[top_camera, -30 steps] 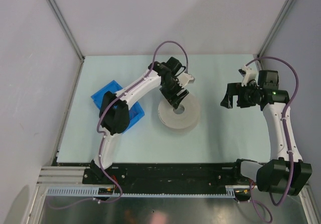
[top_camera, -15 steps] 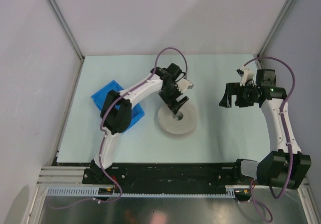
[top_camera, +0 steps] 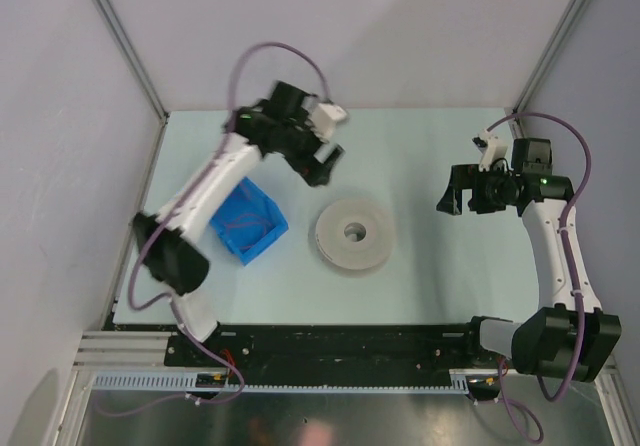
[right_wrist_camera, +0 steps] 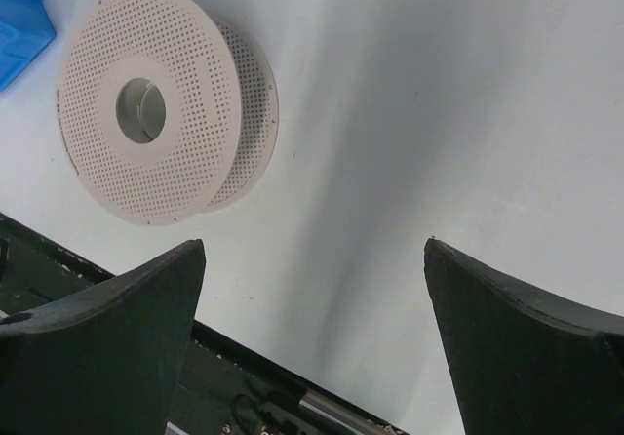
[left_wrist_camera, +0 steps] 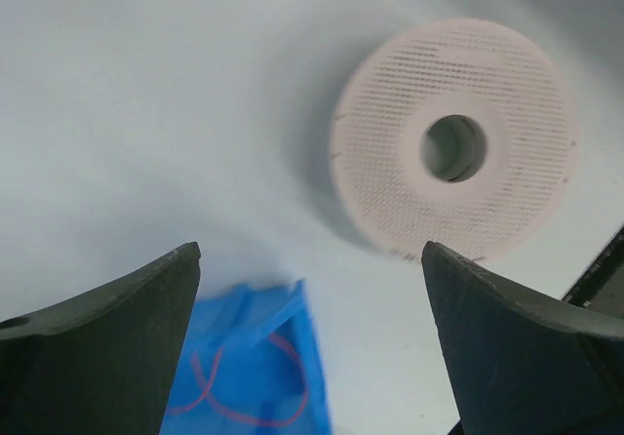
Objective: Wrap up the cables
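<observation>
The thin reddish cable (left_wrist_camera: pixel 255 396) lies coiled inside a blue bin (top_camera: pixel 248 222), and shows faintly in the top view (top_camera: pixel 243 227). The grey-white perforated spool (top_camera: pixel 354 232) lies flat in the middle of the table, also in the left wrist view (left_wrist_camera: pixel 454 138) and right wrist view (right_wrist_camera: pixel 156 103). My left gripper (top_camera: pixel 322 162) is open and empty, raised above the table between bin and spool. My right gripper (top_camera: pixel 455 190) is open and empty, held above the table right of the spool.
The blue bin (left_wrist_camera: pixel 249 372) stands left of the spool. Grey walls close the table at back and both sides. A black rail (top_camera: pixel 340 344) runs along the near edge, also in the right wrist view (right_wrist_camera: pixel 88 357).
My left arm has lifted off the spool and swung back and to the left, uncovering the blue bin. The spool has shifted slightly toward the near edge. The right arm has hardly moved.
</observation>
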{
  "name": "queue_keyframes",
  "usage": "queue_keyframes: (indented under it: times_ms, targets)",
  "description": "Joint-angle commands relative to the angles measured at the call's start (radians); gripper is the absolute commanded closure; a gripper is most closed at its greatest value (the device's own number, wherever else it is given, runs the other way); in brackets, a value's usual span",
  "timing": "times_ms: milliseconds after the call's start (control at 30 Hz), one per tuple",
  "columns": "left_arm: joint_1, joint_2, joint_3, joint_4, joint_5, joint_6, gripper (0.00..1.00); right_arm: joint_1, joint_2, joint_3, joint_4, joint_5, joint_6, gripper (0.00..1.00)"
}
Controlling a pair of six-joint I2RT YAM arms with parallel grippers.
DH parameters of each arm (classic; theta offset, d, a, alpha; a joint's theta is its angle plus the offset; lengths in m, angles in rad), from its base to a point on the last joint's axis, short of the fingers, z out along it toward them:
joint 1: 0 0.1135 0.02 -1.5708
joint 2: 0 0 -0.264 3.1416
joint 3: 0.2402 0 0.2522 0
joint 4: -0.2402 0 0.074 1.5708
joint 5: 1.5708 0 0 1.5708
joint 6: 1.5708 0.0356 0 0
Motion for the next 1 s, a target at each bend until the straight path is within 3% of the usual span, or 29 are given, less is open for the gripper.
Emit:
queue_keyframes:
  times_ms: [0, 167, 367, 700, 833, 967]
  targets:
    - [0.205, -0.219, -0.063, -0.029, 0.045, 0.067, 0.01, 0.006, -0.033, 0.003, 0.018, -0.018, 0.004, 0.01]
    - [0.439, -0.33, -0.197, -0.051, 0.11, 0.177, 0.04, 0.012, -0.029, 0.004, 0.021, -0.023, 0.003, 0.01]
    - [0.567, -0.372, -0.418, -0.033, 0.158, 0.351, 0.11, 0.017, -0.015, 0.004, 0.024, -0.033, 0.006, 0.01]
    - [0.582, -0.43, -0.741, 0.176, 0.254, 0.62, 0.25, 0.024, -0.002, 0.003, 0.018, -0.025, -0.002, 0.01]
    - [0.566, -0.417, -0.792, 0.182, 0.215, 0.684, 0.3, 0.024, 0.002, 0.004, 0.017, -0.021, -0.002, 0.01]
    - [0.484, -0.451, -0.861, 0.183, 0.149, 0.725, 0.35, 0.024, 0.004, 0.004, 0.014, -0.016, -0.004, 0.01]
